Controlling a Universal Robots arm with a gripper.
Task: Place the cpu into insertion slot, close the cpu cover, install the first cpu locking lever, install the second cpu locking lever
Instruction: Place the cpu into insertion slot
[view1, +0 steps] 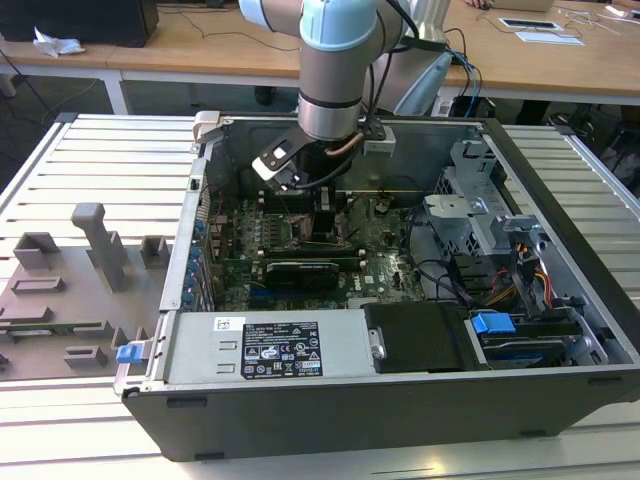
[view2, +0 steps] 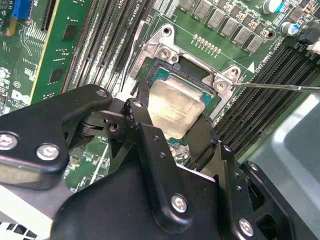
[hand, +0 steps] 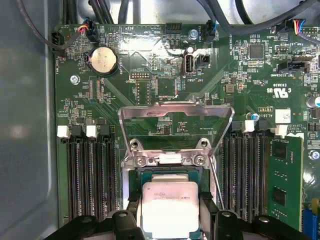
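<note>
In the exterior view the arm's wrist hides the socket area where the gripper (view1: 322, 222) reaches down into the open computer case (view1: 450, 412), so the chip cannot be made out there. In both wrist views the black fingers (hand: 132, 220) stand at two opposite sides of the cpu (hand: 170, 205) — open, not clamped on it, one finger to a side.

The gripper body covers part of the chip in the second wrist view, and the picture edge cuts it off in the first. The cpu sits over the insertion slot (view2: 192, 70), its green rim inside the slot's border; whether it is fully seated I cannot tell.

The cpu cover (hand: 175, 106) stands raised at the slot's hinge side, clear of the chip — the first wrist view shows its whole window. A thin lever rod (view2: 280, 86) juts from one socket corner across the memory slots (view2: 265, 100). These slots flank the socket closely on both sides, leaving the fingers little room.
</note>
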